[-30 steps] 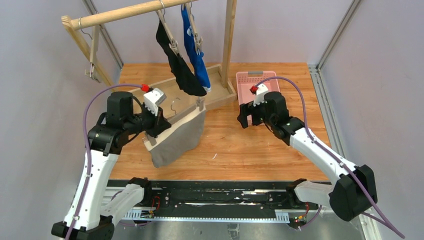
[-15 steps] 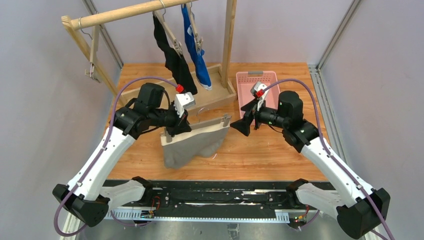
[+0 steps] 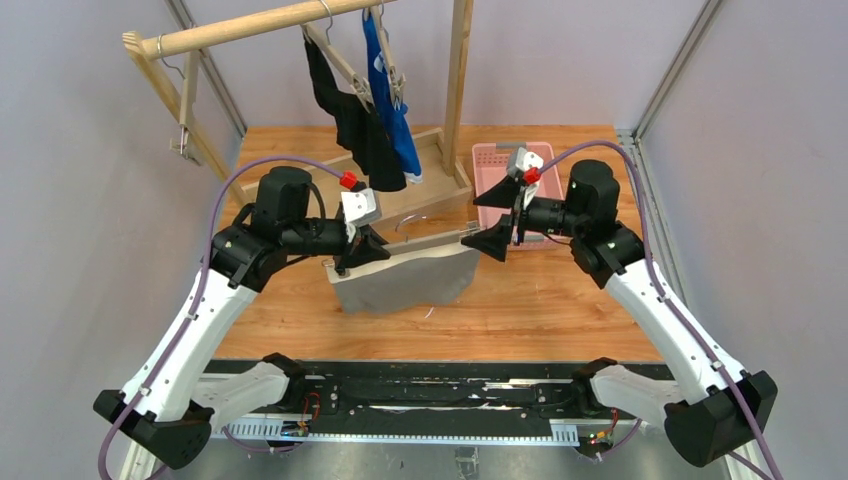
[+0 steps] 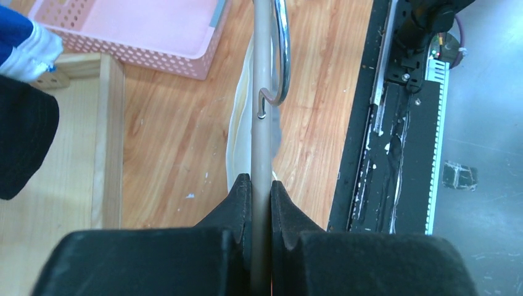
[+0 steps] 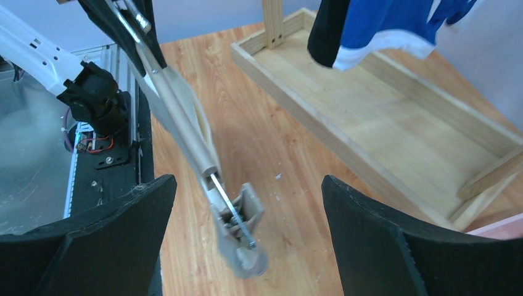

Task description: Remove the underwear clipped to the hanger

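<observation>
Two hang over wooden tray (image 3: 440, 168): black underwear (image 3: 360, 140), blue underwear (image 3: 398, 135).

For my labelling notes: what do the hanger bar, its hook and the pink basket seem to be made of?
The hanger bar looks like wood or plastic: matte beige, smooth. Its hook seems metal, given bright reflections. The pink basket looks like moulded plastic, with regular holes.

The grey underwear (image 3: 410, 280) is showing soft matt cloth; the hanger (image 5: 185, 129) is showing smooth pale wood, its hook (image 4: 287, 61) glossy metal — the pink basket (image 4: 123, 55), perforated plastic.
</observation>
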